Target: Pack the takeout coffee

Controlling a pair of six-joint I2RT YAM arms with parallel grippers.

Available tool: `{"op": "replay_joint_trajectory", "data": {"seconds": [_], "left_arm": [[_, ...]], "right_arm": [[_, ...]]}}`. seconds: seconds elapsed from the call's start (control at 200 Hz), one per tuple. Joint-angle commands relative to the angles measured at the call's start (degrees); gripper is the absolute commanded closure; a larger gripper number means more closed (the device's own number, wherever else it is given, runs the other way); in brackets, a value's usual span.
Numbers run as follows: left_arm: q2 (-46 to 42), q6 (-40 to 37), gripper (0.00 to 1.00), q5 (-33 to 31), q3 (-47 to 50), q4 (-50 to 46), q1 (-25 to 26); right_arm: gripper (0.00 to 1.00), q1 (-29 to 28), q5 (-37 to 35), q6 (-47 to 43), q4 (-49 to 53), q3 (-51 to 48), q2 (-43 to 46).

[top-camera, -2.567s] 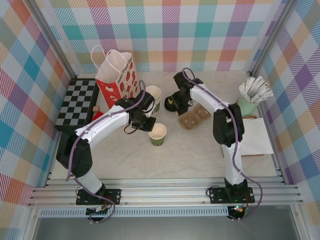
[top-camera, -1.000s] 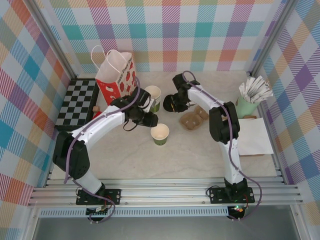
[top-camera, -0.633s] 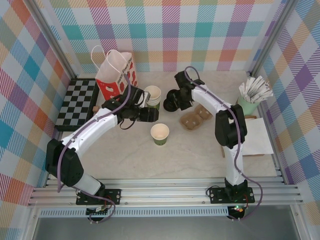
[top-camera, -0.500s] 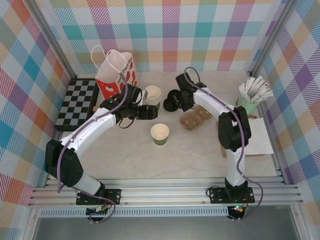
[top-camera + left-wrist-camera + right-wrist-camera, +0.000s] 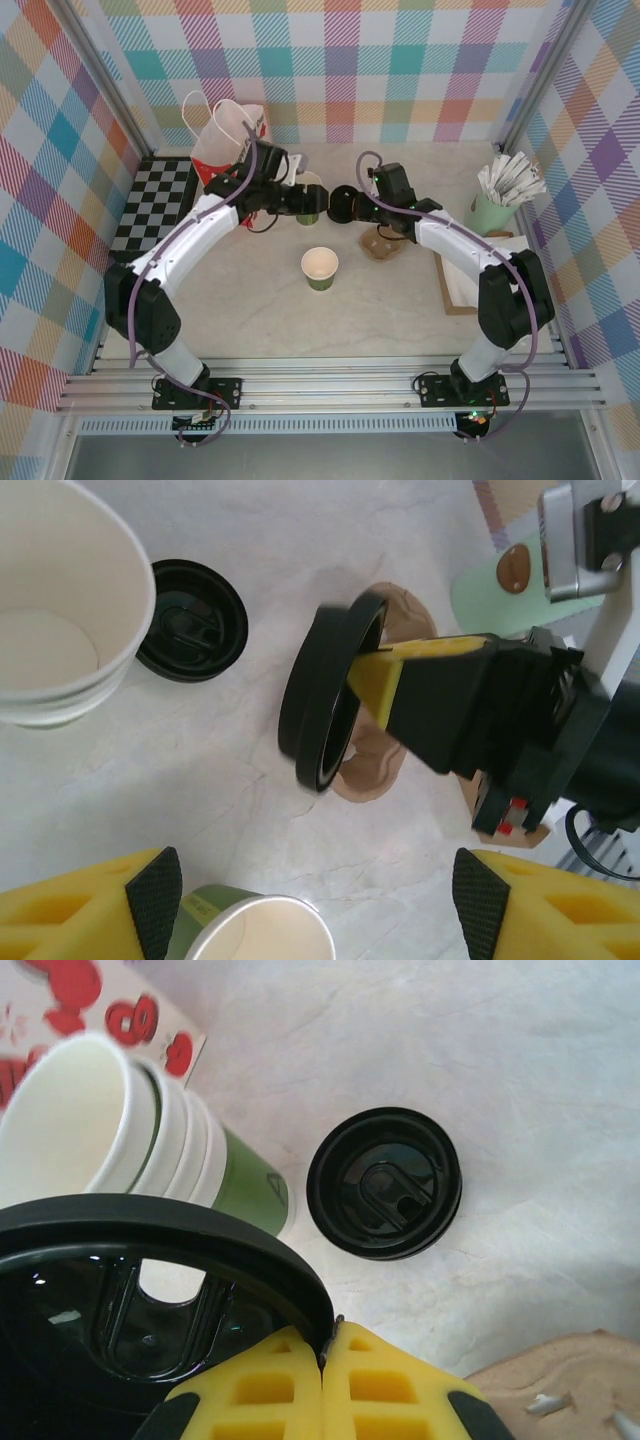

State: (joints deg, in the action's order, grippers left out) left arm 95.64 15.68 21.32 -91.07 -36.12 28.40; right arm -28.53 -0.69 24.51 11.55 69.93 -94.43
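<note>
I see the cup [image 5: 319, 268] standing upright and open-topped in the middle of the tabletop [image 5: 400, 310], nearer to me than both end effectors and touched by neither; in the left wrist view its rim [image 5: 255, 935] shows at the bottom edge.

My right end effector [image 5: 356, 206] is clamped tight on the rim of a black lid [image 5: 341, 203]; the right wrist view shows the two yellow fingers [image 5: 370, 1385] pressed together on that edge, with the lid [image 5: 150, 1300] spreading out in front of them; from the left wrist view the lid [image 5: 325, 710] hangs tilted on edge above the tabletop, over the near end of the brown carrier [image 5: 375, 775].

My left end effector [image 5: 298, 200] is spread wide with nothing gripped; its fingers [image 5: 150, 900] stand far apart at the lower corners of the left wrist view.

The stack [image 5: 308, 190] of green cups sits just beside the bag [image 5: 228, 140], below my left end effector; a spare lid [image 5: 385, 1182] lies flat on the tabletop just beside the stack [image 5: 120, 1130].
</note>
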Motion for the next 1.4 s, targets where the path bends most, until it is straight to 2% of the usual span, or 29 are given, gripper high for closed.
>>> {"op": "replay_joint_trajectory", "data": {"seconds": [0.0,0.165,0.39,0.545,0.75,1.005,1.065,1.105,1.155,1.195,1.25,1.285,1.395], "left_arm": [[3.2,-6.1,0.26,-1.1,-5.7,-7.3,0.7],[8.9,-9.7,0.27,-7.3,-12.7,-13.8,2.1],[15.6,-11.8,0.3,-9.6,-19.5,-16.2,4.1],[17.4,-12.1,0.49,-15.8,-21.5,-15.5,4.9],[19.2,-13.1,0.7,-17.5,-23.2,-16.2,6.7],[19.5,-11.8,0.92,-20.7,-23.6,-16.4,6.9],[19.3,-11.4,0.96,-20.8,-23.7,-16.2,6.9],[19.2,-10.8,1.0,-20.8,-23.6,-15.9,6.9],[18.8,-9.9,1.0,-20.9,-23.5,-15.4,6.9],[18.5,-8.7,1.0,-21.2,-23.4,-15.0,6.9],[17.4,-5.7,1.0,-21.9,-22.9,-13.6,6.8],[16.4,-2.9,1.0,-22.0,-22.0,-12.0,6.8],[11.9,8.9,1.0,-20.3,-15.5,-3.2,6.7]], "right_arm": [[1.0,-0.6,1.3,-12.2,-1.3,0.0,1.1],[1.0,-1.4,-0.1,-14.5,2.5,3.5,-1.0],[1.0,-2.5,0.3,-14.1,2.3,4.8,-2.3],[1.0,-2.9,0.4,-13.7,2.6,5.3,-2.8],[1.0,-3.5,-1.1,-12.3,5.4,7.1,-3.8],[1.0,-3.7,1.0,-8.8,6.6,8.4,-2.1],[0.88,-3.7,2.0,-7.7,6.1,8.2,-0.4],[0.68,-3.7,2.1,-6.7,5.6,7.7,0.9],[0.35,-3.6,1.8,-4.7,4.6,6.7,2.9],[0.2,-3.6,1.0,-1.8,3.5,5.5,4.7],[0.06,-3.6,-1.4,5.2,2.2,3.3,7.3],[0.02,-3.6,-3.3,11.2,2.1,1.7,8.6],[0.03,-3.9,-2.6,26.9,1.0,-2.9,10.2]]}}
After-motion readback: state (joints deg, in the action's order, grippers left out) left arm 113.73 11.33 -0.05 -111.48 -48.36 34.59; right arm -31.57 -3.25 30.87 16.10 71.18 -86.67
